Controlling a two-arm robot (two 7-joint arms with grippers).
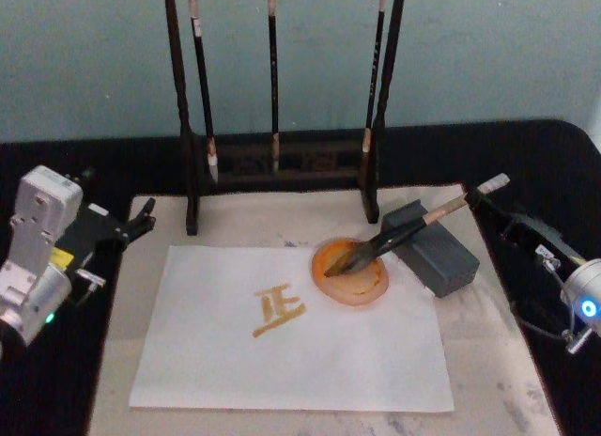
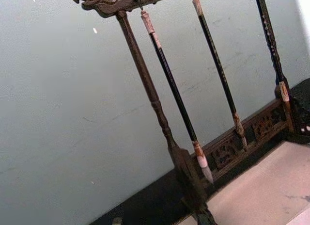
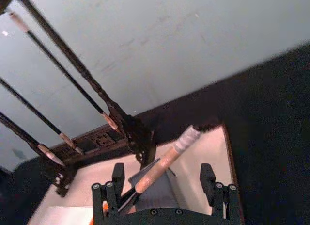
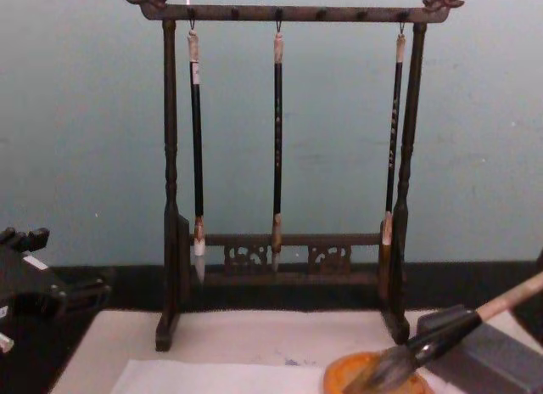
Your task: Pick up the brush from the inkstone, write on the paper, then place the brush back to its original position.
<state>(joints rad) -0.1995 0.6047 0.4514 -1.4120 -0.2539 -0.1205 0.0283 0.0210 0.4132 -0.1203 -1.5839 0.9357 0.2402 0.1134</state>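
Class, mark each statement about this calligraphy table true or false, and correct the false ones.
1. The brush lies with its tip in the orange dish. True.
2. The paper is blank. False: it bears an orange-brown character.
3. Three thin brushes hang on the rack. True.
4. The right gripper is shut on the brush. False: its jaws stand open on either side of the handle.

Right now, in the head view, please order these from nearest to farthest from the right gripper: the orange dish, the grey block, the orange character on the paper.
Measured from the right gripper, which is open at the table's right side:
1. grey block, just to its left.
2. orange dish, near the table's middle.
3. orange character, on the paper, farther left.
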